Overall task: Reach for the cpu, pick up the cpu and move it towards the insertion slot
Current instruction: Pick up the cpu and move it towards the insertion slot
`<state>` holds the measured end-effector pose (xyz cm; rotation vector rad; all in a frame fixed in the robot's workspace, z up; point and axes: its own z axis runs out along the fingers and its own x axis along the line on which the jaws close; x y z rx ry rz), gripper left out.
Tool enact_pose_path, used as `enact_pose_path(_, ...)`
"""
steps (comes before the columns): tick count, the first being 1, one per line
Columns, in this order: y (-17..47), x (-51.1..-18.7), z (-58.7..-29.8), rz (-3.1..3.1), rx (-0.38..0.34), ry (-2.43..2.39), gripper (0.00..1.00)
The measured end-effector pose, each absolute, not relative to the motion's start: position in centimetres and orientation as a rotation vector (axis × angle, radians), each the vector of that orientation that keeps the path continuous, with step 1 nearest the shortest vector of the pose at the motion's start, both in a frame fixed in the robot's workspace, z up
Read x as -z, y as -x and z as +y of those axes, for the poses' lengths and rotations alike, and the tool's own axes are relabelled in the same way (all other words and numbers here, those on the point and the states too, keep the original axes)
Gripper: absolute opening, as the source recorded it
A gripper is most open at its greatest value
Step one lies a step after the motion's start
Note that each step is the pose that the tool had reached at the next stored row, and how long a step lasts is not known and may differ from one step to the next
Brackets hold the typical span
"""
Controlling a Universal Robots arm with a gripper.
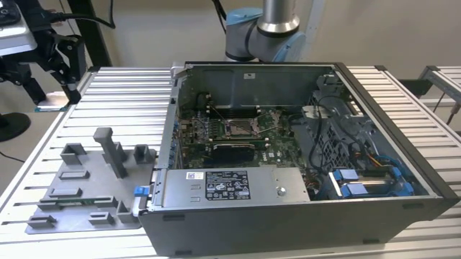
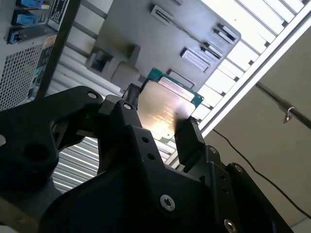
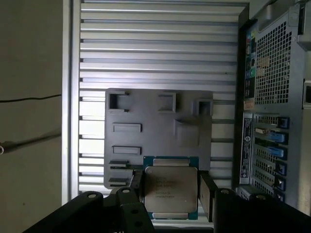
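The end effector is clenched on the cpu, raised above the fixture plate on the worktop. Toward the exterior view's right of the plate, the slot lies inside the case.

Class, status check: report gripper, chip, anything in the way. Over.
Gripper shut on chip. Chip held above grey fixture plate, outside the computer case. Nothing blocking seen.

No text is legible. A printed label sits on the power supply, along one edge of the computer case — characters too small. Faint marking on the cpu face — unreadable.
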<state>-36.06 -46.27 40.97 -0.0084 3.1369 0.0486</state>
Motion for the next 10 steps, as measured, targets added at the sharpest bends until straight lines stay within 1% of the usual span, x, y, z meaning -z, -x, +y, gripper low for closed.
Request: enact_pose_path(10,34.4,-41.0,-46.3,3.137,-0.049,0.008,0.0)
